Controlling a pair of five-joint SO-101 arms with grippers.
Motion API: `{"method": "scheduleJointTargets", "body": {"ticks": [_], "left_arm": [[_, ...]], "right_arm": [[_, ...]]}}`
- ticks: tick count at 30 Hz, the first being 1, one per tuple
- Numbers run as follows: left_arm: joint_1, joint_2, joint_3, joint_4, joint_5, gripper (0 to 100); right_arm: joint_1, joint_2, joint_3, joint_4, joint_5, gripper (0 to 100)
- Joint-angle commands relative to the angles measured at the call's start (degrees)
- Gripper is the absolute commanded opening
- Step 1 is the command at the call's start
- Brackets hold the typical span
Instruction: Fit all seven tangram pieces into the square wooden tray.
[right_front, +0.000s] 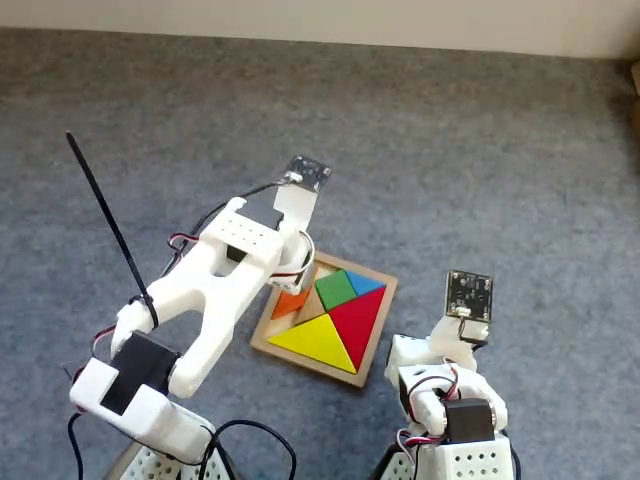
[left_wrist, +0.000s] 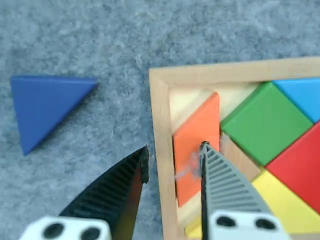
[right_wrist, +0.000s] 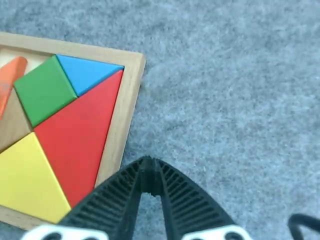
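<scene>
Left fingers (left_wrist: 222, 192): released, astride the tray (left_wrist: 159, 115) wall, one tip over the orange piece (left_wrist: 195, 142).
Blue triangle (left_wrist: 45, 107): on the surface (left_wrist: 100, 40) outside that wall, long edge toward it; we judge the left arm (right_front: 215, 280) nearer.
Right fingers (right_wrist: 125, 197): clenched, empty.

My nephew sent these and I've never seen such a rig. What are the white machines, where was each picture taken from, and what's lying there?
They are two white robot arms, each ending in a two-fingered gripper. The high view looks down from a fixed camera; the other two come from cameras on each arm's wrist. On the grey carpet sits a square wooden tray holding an orange piece, a green square, a light blue triangle, a red triangle and a yellow triangle. A dark blue triangle lies on the carpet outside it. The left gripper is open astride the tray's rim, one finger over the orange piece, holding nothing. The right gripper is shut and empty, above the carpet beside the tray.
</scene>
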Motion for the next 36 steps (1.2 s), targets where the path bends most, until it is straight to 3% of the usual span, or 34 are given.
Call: {"method": "scheduleJointTargets", "body": {"ticks": [1, 11, 21, 36], "left_arm": [[-0.4, -3.6, -5.2, 4.7, 0.4, 18], [0.7, -4.3, -5.6, 3.3, 8.5, 18], [0.2, 0.4, -5.2, -3.3, 8.6, 18], [3.1, 2.6, 2.0, 0.3, 8.2, 17]], "right_arm": [[-0.7, -1.2, 8.7, 0.5, -0.5, 0.6], [-0.7, -1.2, 8.7, 0.5, -0.5, 0.6], [-0.7, -1.2, 8.7, 0.5, -0.5, 0.6], [-0.7, -1.2, 8.7, 0.5, -0.5, 0.6]]}}
